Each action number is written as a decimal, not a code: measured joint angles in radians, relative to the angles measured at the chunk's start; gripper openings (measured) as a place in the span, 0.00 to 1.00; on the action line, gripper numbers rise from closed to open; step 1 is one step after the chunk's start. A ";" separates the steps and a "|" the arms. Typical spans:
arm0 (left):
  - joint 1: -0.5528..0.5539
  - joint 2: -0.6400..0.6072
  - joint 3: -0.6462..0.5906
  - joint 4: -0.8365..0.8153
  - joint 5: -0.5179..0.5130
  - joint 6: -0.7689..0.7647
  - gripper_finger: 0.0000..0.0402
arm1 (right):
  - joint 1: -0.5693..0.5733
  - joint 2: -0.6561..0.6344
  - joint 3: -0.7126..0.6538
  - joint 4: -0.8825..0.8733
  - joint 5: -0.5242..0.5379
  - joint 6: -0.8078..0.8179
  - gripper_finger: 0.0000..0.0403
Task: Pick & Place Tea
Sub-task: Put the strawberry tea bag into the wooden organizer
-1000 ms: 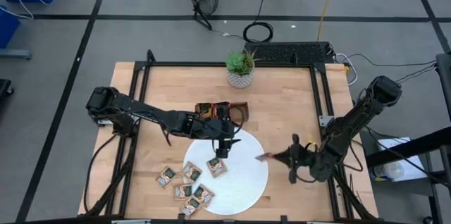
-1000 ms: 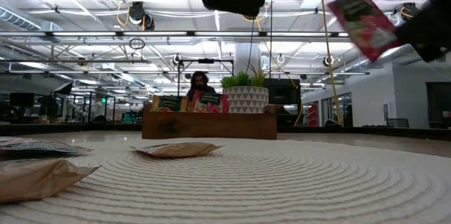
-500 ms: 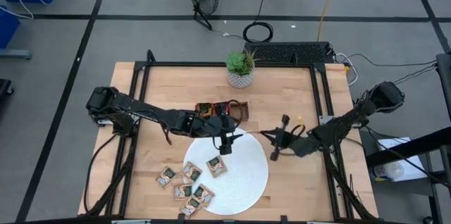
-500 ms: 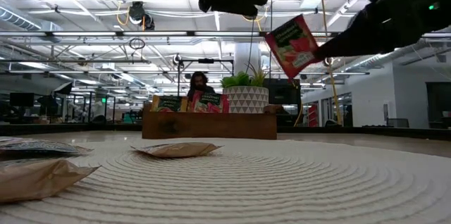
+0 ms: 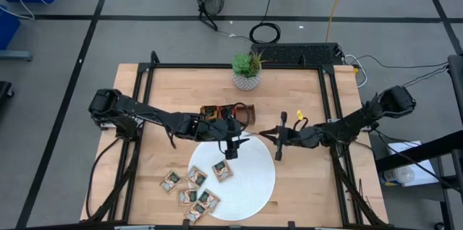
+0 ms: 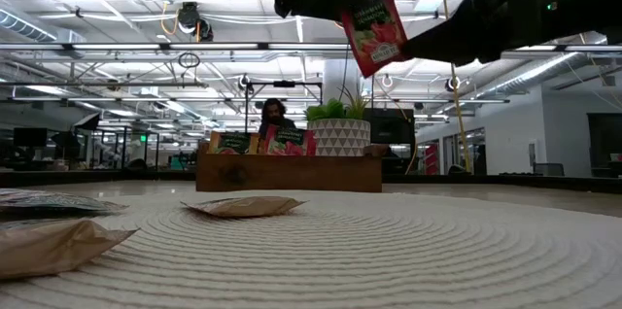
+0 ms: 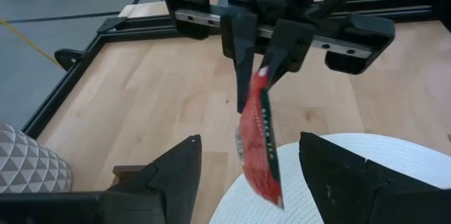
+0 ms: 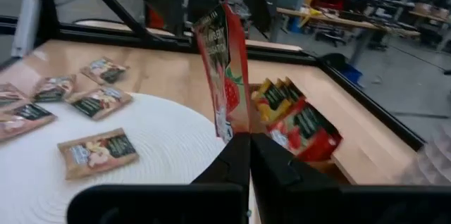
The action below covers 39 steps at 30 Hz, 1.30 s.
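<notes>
Right gripper (image 5: pixel 278 137) fingers pinch a red tea sachet (image 6: pixel 374 33) by its edge, hanging clear above the white plate (image 5: pixel 257 186), probably bound for the wooden tray (image 5: pixel 230 112). Left gripper (image 5: pixel 230 145) fingers spread, empty, just beside.

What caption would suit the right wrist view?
Right gripper holding a red tea sachet upright above the white plate, near the wooden tray.

In the left wrist view we see bare plate (image 5: pixel 249 179) at lower right; the left gripper (image 5: pixel 230 150) blocks the tray (image 5: pixel 247 113).
</notes>
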 joint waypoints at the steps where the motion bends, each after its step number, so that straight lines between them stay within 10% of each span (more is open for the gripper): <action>1: 0.002 0.000 0.000 0.000 0.000 0.000 0.60 | -0.005 0.008 0.000 0.013 -0.017 0.000 0.00; 16: 0.062 0.000 0.000 -0.023 0.048 -0.044 0.58 | -0.012 0.036 0.001 0.101 -0.054 -0.029 0.00; 28: 0.055 0.000 0.000 0.006 0.081 0.072 0.03 | -0.012 0.035 0.001 0.078 -0.053 -0.008 0.00; 39: 0.060 -0.040 0.002 -0.295 -0.172 0.089 0.01 | -0.012 0.035 0.002 0.040 -0.052 0.002 0.02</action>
